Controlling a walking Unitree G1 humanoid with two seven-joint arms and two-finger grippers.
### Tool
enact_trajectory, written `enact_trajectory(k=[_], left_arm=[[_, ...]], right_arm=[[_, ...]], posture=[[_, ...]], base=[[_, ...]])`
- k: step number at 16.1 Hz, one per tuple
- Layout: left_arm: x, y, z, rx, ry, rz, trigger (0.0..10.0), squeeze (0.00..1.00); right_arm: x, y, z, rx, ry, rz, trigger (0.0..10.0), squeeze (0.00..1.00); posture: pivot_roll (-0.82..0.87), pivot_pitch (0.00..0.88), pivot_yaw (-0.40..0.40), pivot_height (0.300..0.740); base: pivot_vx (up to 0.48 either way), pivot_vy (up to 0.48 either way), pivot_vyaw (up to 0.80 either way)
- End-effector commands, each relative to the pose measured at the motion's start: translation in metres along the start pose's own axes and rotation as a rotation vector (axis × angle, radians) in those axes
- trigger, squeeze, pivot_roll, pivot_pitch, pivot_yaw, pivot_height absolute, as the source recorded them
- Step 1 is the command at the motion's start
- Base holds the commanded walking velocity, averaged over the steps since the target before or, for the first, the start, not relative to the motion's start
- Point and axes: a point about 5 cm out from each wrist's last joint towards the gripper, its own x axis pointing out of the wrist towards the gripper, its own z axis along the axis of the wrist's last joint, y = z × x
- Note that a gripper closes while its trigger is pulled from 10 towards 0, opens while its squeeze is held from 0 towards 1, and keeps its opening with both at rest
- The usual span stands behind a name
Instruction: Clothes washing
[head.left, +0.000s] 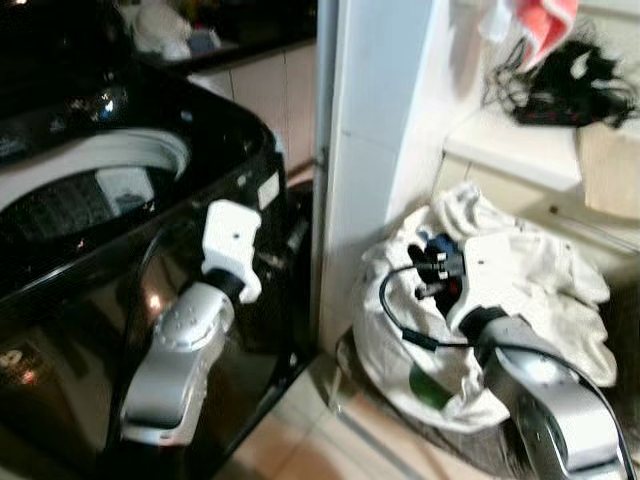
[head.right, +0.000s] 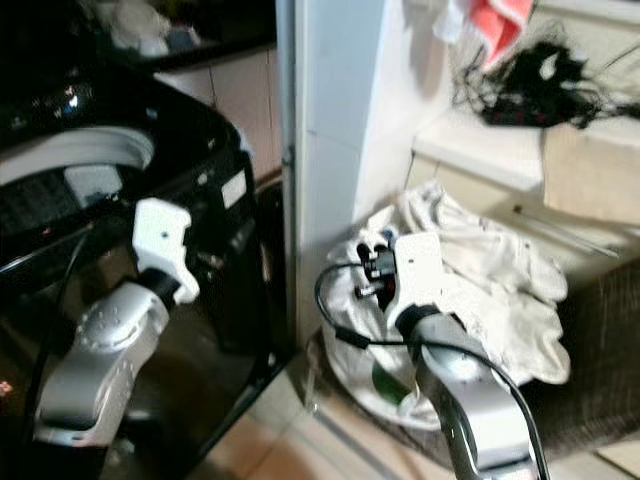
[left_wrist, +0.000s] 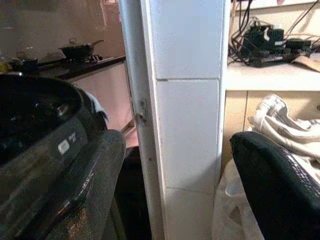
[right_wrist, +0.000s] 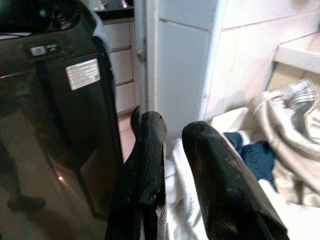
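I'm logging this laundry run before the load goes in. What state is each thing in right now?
Washing machine: lid open, drum exposed.
Pile of white laundry: heaped by the wall, not yet loaded.
Left gripper: jaws wide apart, empty, facing the tiled pillar.
Right gripper: jaws open, holding nothing, over the laundry.

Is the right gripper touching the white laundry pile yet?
Cannot tell. The right wrist view shows the right gripper fingers over the white laundry pile, jaws slightly parted, but neither contact nor gap shows plainly.
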Motion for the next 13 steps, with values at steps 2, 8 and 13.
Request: enact_trajectory(k=[2,8,13], left_arm=[[0.001,0.0,0.006,0.002,-0.023,-0.003,10.0,0.0],[-0.001,0.001,0.006,0.003,-0.029,0.002,10.0,0.0],[-0.002,-0.003,0.006,-0.03,-0.027,-0.057,10.0,0.0]], right_arm=[[0.002,0.0,-0.001,-0.073,0.021,0.019,10.0,0.0],[0.0,-0.003,-0.004,-0.042,0.03,-0.01,10.0,0.0],[0.0,-0.016,-0.008,-0.054,0.084,-0.117,10.0,0.0]], posture=[[-0.06,0.0,-0.002,0.74],[-0.06,0.0,-0.001,0.74],[-0.06,0.0,0.003,0.74]], base=[[0.371,0.0,0.24],[0.242,0.0,0.4],[0.0,0.0,0.0]])
